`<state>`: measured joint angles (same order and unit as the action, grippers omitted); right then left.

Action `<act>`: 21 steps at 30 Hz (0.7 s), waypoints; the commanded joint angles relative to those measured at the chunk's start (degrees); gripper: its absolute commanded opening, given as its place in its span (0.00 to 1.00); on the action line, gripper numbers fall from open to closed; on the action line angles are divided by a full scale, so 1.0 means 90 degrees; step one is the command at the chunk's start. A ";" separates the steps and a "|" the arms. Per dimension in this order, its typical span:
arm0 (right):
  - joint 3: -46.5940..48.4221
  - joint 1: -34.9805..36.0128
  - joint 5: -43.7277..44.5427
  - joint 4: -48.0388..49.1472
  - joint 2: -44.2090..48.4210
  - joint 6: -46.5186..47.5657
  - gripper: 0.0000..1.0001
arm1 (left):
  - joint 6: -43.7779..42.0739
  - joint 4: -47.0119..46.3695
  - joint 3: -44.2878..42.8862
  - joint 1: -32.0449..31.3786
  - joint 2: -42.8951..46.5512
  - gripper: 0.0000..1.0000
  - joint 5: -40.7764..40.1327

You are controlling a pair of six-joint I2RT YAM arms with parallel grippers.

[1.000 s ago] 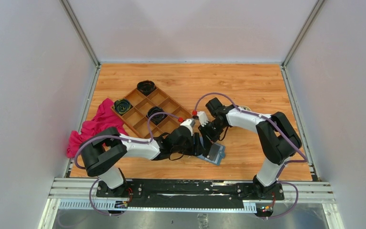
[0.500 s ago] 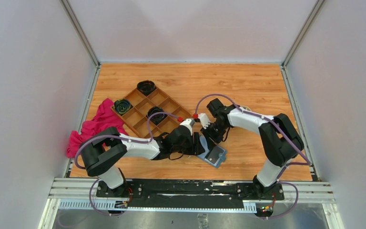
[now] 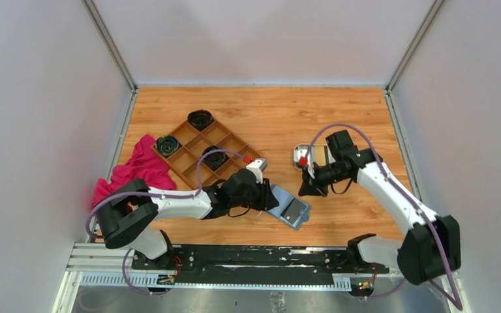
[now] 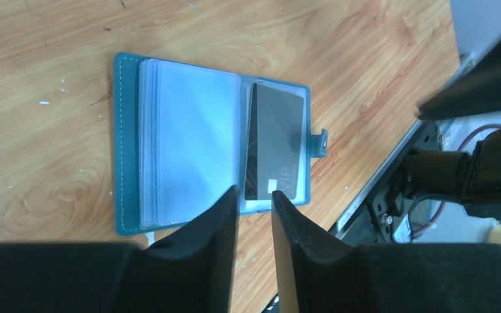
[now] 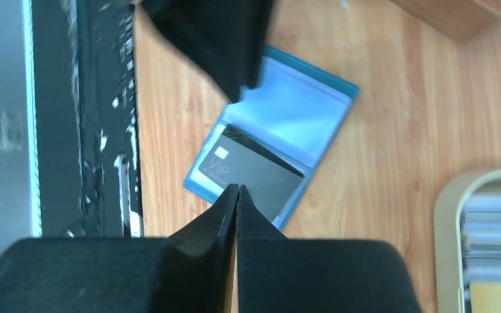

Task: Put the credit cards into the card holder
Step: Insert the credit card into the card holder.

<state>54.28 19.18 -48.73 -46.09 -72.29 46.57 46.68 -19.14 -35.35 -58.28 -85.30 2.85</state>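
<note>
Top external: the open wallet [image 3: 289, 208] lies just ahead of the left pincer [image 3: 267, 197], with the right pincer [image 3: 304, 189] a little beyond it.

Left wrist: the jaws are narrowly parted and empty. A dark card [image 4: 275, 140] sits on the wallet's far half, so one card seems placed.

Right wrist: the jaws are pressed together and empty. Pale cards [image 5: 496, 228] lie in the cream tray [image 5: 445, 212] to their right and are not yet loaded.

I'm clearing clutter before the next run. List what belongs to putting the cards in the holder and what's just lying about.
Belongs to the job:
teal card holder, lying open
dark card at its tab side
stack of pale cards in the cream tray

Just lying about:
wooden compartment tray
dark rolled items in it
pink cloth
</note>
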 commanded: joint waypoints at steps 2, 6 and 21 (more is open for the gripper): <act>-0.1401 -0.0042 -0.1069 -0.0793 0.1319 0.4039 0.04 | -0.0498 0.0085 -0.0267 -0.0021 -0.0400 0.07 0.0205; -0.1853 -0.0032 -0.0717 -0.0788 0.1536 0.5121 0.00 | -0.0687 0.0095 -0.0450 -0.0022 -0.0848 0.00 0.0144; -0.2040 0.0816 0.0776 -0.0837 0.0414 0.5753 0.00 | -0.0787 0.0095 -0.0867 -0.0115 -0.1785 0.00 0.0288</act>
<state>36.99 25.02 -45.47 -51.86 -66.72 94.52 40.80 -19.22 -42.54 -58.61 -99.31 5.19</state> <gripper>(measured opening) 0.005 0.002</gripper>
